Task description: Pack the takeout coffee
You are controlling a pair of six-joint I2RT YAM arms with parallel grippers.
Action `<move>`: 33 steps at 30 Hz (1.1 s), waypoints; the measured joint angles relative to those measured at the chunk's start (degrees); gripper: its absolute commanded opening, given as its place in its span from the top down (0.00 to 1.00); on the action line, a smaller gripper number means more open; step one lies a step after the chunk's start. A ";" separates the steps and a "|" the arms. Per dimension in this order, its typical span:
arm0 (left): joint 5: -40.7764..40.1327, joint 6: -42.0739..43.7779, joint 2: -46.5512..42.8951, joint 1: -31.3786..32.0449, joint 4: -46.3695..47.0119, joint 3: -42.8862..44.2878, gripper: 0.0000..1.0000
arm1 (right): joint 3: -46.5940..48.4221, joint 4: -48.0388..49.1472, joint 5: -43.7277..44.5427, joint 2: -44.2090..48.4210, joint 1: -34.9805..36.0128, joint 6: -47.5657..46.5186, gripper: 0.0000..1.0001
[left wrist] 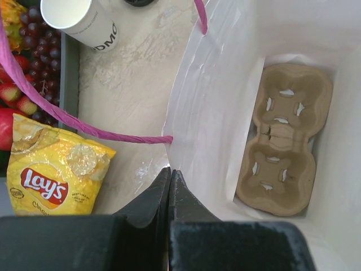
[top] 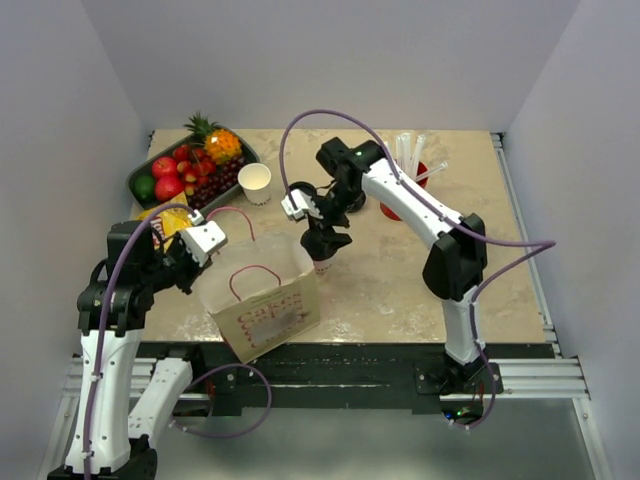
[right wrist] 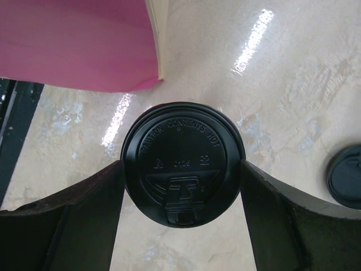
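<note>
Grasping the takeout coffee (right wrist: 182, 169), lidded and upright, at the table (top: 400, 290), just beside the paper bag (top: 262, 300). With the right fingers (right wrist: 84, 209) spread either side of the black lid (right wrist: 180, 141), right at its rim, cannot tell whether pressing or merely flanking. Better to squeeze the cup wall below the lid, gently, to avoid popping the lid or crushing the paper. Then go straight up, keep upright, carry over the bag mouth, held wide by the left fingers (left wrist: 146, 203) clenched on its rim, and lower into a pocket of the cardboard carrier (left wrist: 282, 141) at the bottom.
</note>
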State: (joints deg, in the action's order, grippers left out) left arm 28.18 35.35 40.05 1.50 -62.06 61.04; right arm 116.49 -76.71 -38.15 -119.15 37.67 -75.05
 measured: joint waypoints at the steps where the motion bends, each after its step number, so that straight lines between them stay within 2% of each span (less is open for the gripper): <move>1: 0.11 0.04 -0.02 0.00 0.37 -0.31 1.00 | 0.00 0.00 0.33 0.92 -0.11 1.42 0.30; 6: 1.16 0.37 -0.81 0.00 1.07 -0.87 1.00 | 0.94 2.69 2.91 6.45 -0.81 9.92 0.34; 8: 1.68 0.37 -0.83 0.00 1.07 -0.85 1.00 | 2.43 4.74 3.78 8.28 -1.25 13.66 0.39; 14: 3.39 0.37 -0.57 0.00 1.18 -0.48 1.00 | 5.01 14.53 7.17 14.97 -2.10 25.27 0.47; 17: 4.26 0.28 -0.28 0.00 1.27 -0.26 1.00 | 5.33 18.03 7.43 17.77 -2.10 29.59 0.58; 18: 4.63 0.26 -0.13 0.00 1.38 -0.15 1.00 | 5.35 19.17 7.48 18.67 -2.10 30.97 0.76; 19: 4.90 0.15 0.00 0.02 1.60 -0.11 1.00 | 5.38 20.09 7.48 19.54 -2.05 32.24 0.87; 20: 5.31 -0.26 0.17 0.02 1.90 -0.09 1.00 | 5.38 20.98 7.43 20.33 -2.05 33.38 0.97; 21: 5.81 -0.59 0.37 0.02 2.36 -0.09 1.00 | 5.42 21.79 7.39 21.09 -2.05 34.53 1.00; 33: 12.94 -9.25 2.91 0.02 9.88 1.22 1.00 | 5.40 30.64 3.34 30.56 -1.38 46.49 1.00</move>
State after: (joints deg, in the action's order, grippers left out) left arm 41.12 26.11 42.96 1.52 -52.18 62.26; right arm 121.89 -46.06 -34.81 -88.60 36.29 -28.56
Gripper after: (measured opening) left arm 0.015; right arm 0.782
